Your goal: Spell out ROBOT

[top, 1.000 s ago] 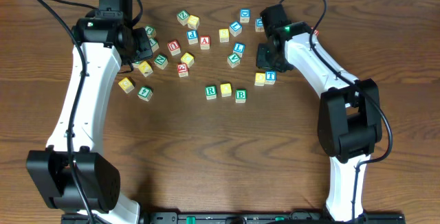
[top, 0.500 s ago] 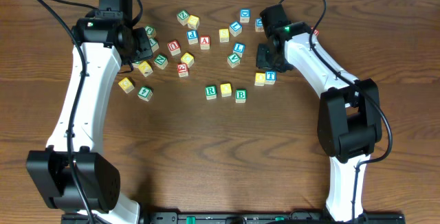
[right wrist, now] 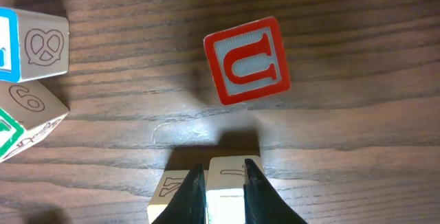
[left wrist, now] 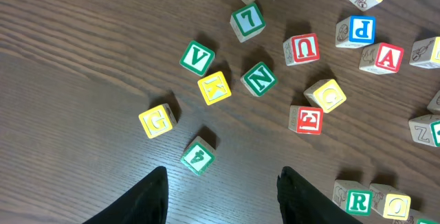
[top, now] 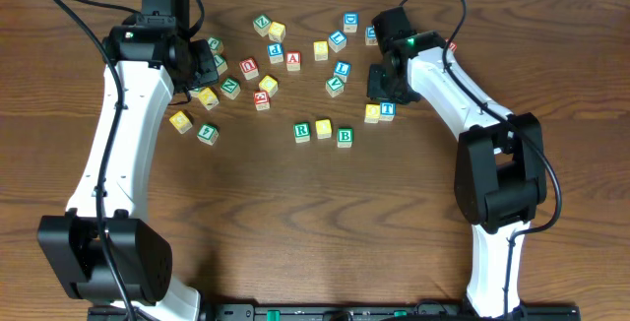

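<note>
A green R cube [top: 302,131], a yellow-topped cube [top: 323,129] and a green B cube [top: 345,136] stand in a row mid-table. To their right a second yellow-topped cube [top: 372,113] touches the blue T cube [top: 388,108]. In the right wrist view my right gripper [right wrist: 224,169] is nearly shut above the right-hand cube of that pair, the T cube [right wrist: 227,163], which rests on the table. My left gripper [left wrist: 221,174] hangs open above bare wood with nothing between its fingers. The R cube [left wrist: 357,200] lies to its lower right.
Several loose letter cubes are scattered across the back of the table, among them a red A [top: 292,60] and a green N [top: 229,88]. A red U cube [right wrist: 247,60] sits just beyond the right fingers. A yellow G [left wrist: 157,121] and a green cube [left wrist: 198,157] lie ahead of the left gripper.
</note>
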`<control>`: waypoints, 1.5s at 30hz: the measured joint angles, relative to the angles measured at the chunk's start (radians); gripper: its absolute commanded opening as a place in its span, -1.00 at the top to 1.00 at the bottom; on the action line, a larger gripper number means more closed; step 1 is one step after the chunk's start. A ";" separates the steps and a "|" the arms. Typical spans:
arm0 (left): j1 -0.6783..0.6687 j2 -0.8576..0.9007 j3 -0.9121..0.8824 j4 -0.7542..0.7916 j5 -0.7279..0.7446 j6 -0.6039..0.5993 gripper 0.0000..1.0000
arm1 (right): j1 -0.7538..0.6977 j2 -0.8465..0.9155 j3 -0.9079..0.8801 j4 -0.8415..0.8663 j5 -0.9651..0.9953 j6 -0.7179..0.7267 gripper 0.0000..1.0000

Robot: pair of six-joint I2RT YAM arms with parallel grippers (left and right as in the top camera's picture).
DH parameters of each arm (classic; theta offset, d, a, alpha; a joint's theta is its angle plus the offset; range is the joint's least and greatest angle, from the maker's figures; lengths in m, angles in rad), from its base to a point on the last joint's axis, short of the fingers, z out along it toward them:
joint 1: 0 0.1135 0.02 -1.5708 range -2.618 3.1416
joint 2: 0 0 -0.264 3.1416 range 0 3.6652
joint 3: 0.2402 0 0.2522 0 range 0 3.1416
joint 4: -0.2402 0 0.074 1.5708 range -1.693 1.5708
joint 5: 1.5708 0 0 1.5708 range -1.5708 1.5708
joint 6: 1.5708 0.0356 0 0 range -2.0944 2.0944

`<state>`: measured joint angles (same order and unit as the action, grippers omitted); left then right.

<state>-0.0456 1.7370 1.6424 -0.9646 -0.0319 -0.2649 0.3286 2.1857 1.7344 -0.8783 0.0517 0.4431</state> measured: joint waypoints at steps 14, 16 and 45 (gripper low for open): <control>0.000 0.000 0.000 0.000 0.000 0.000 -0.01 | 0.017 0.000 -0.013 0.001 -0.003 -0.003 0.72; 0.000 0.000 0.000 -0.002 0.000 0.000 -0.01 | 0.017 0.000 -0.014 0.000 -0.003 -0.003 0.72; 0.000 0.000 0.000 -0.008 0.000 0.000 -0.01 | 0.017 -0.001 -0.014 -0.060 -0.017 -0.015 0.75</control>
<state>-0.0456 1.7370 1.6424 -0.9730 -0.0319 -0.2649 0.3454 2.1849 1.7203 -0.9386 0.0349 0.4282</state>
